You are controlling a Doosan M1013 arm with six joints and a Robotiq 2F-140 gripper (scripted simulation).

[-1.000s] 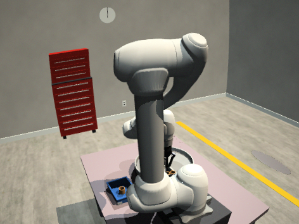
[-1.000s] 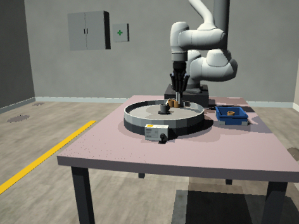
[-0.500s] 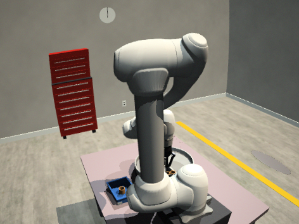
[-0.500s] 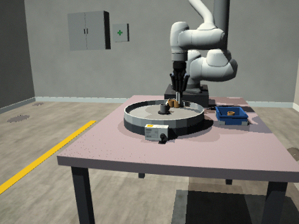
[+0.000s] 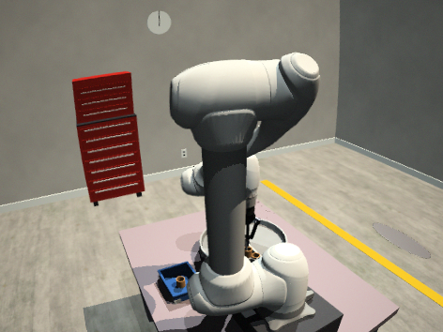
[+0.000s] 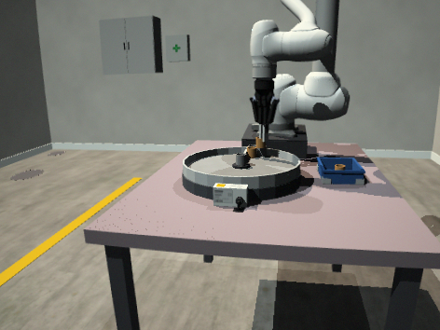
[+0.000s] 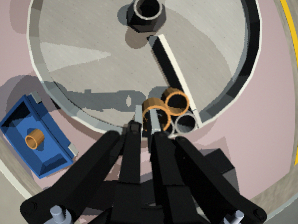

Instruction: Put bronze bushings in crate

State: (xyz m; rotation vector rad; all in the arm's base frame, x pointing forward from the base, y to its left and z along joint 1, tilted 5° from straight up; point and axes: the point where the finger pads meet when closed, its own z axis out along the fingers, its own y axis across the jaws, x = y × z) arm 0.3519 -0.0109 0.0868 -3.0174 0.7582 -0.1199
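The round grey turning table [image 6: 240, 170] stands on the pink table top; it also shows in the wrist view [image 7: 143, 36]. Near its rim by the robot base lie one bronze bushing and grey ones close together. My gripper [image 7: 144, 115] reaches down over them and is shut on the wall of another bronze bushing [image 6: 260, 144], which it has lifted. The blue crate [image 6: 339, 171] sits beside the turning table and holds one bronze bushing [image 7: 33, 140]. A dark hub [image 7: 147, 12] stands at the table's centre.
A small control box [image 6: 229, 194] is fixed to the turning table's front. The robot base [image 6: 275, 135] stands behind the turning table. A yellow floor line [image 6: 65, 228] runs left of the table. A red tool cabinet [image 5: 109, 137] stands by the far wall.
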